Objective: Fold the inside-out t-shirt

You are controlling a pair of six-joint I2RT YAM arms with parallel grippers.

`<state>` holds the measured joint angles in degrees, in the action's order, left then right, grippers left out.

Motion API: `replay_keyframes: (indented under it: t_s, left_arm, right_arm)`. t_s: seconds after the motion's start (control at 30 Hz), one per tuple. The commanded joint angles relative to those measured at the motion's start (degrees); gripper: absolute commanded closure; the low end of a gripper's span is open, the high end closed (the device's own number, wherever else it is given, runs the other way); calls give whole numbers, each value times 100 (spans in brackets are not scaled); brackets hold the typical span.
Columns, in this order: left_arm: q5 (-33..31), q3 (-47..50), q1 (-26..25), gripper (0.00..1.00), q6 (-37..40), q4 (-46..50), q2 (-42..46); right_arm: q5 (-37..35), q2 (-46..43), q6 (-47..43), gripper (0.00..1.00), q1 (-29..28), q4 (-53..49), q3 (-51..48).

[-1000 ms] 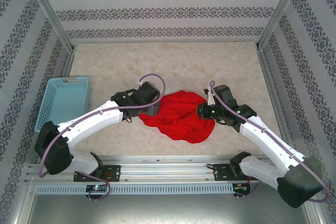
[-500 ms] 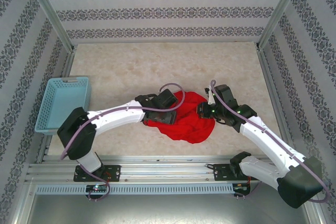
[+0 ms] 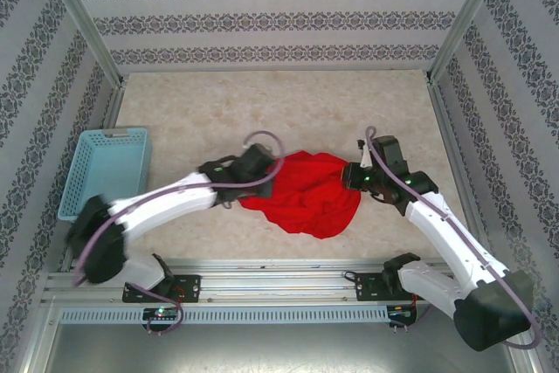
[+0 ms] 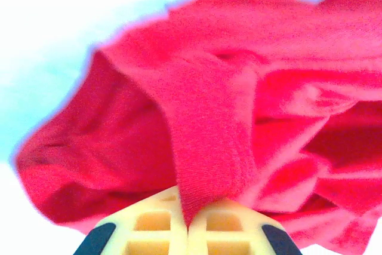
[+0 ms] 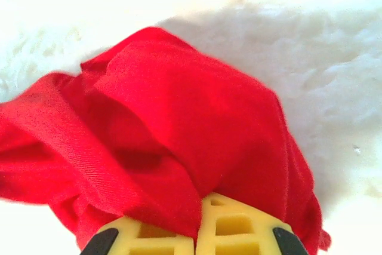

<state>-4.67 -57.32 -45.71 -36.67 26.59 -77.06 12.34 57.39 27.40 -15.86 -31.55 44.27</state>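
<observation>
The inside-out t-shirt (image 3: 307, 203), a bright red crumpled heap, lies near the front middle of the pale table (image 3: 279, 102), caught between two robot arms. The left gripper (image 4: 188, 226), seen from its own wrist camera, has its yellow fingers pressed together on a narrow ribbed band of the cloth. The band runs up from the fingertips into the bunched fabric, but the picture is blurred, so whether it is the collar or a hem is hard to say. The right gripper (image 5: 197, 231) is likewise clamped on a fold at the shirt's right edge, with red cloth draped over both fingers. From above, the two grippers sit at opposite sides of the heap. A light blue basket (image 3: 103, 172) stands well apart at the table's left edge.

No fold is made yet, and the shirt looks to need spreading flat first. The danger lies in the grips themselves. Each pinch takes only a small bite of soft cloth, and a hard pull apart could slide it free of the fingers. The right fingers may also have caught more than one layer. If so, drawing the arms apart would drag the bundle across the table rather than open it out.
</observation>
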Motion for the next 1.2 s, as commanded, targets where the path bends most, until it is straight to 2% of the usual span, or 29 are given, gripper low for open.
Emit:
replay_keyframes:
  t_s: [0.0, 0.07, 0.13, 0.2, 0.3, 0.37, 0.47, 0.57, 0.67, 0.8, 0.83, 0.87, 0.93, 1.03, 1.17]
  left_arm:
    - [-1136, 435, 194, 100, 124, -256, 1540]
    - [-1622, 622, 301, 100, 307, -128, 2124]
    - [-1256, 611, 620, 100, 328, 32, 2177]
    - [-865, 624, 722, 100, 322, -29, 2069]
    - [-501, 654, 722, 100, 304, -259, 1789]
    - [-299, 592, 730, 100, 340, -317, 1531]
    - [-46, 458, 731, 100, 422, -271, 1199]
    - [3, 521, 731, 100, 406, -283, 1131]
    - [-24, 680, 731, 100, 338, -363, 1199]
    - [-43, 757, 731, 100, 275, -402, 1260]
    - [-40, 741, 730, 100, 274, -396, 1273]
    - [-34, 744, 731, 100, 274, -391, 1296]
    - [-18, 754, 731, 100, 277, -391, 1333]
    - [2, 771, 731, 100, 283, -376, 1395]
    - [77, 794, 731, 100, 268, -382, 1430]
  right_arm:
    - [895, -34, -143, 100, 531, 25, 126]
    - [1104, 149, -61, 100, 601, 228, 73]
    - [1230, 504, -20, 100, 562, 381, 109]
    - [1195, 904, 3, 98, 441, 530, 201]
    - [560, 1431, -57, 76, 168, 423, 518]
    - [32, 1637, -117, 52, 19, 107, 815]
    - [-501, 1521, -310, 38, -314, -169, 1047]
    - [-681, 1161, -451, 34, -871, -160, 1081]
    - [-360, 1042, -333, 36, -1470, 199, 989]
    - [-185, 1547, -392, 38, -2205, 677, 1053]
    - [-424, 1744, -472, 36, -2374, 667, 1152]
    - [-742, 1970, -550, 29, -2514, 611, 1288]
    - [-1193, 2310, -727, 21, -2637, 592, 1493]
    - [-1487, 2661, -1100, 16, -2711, 768, 1707]
    - [-1735, 3102, -1307, 19, -2713, 795, 2072]
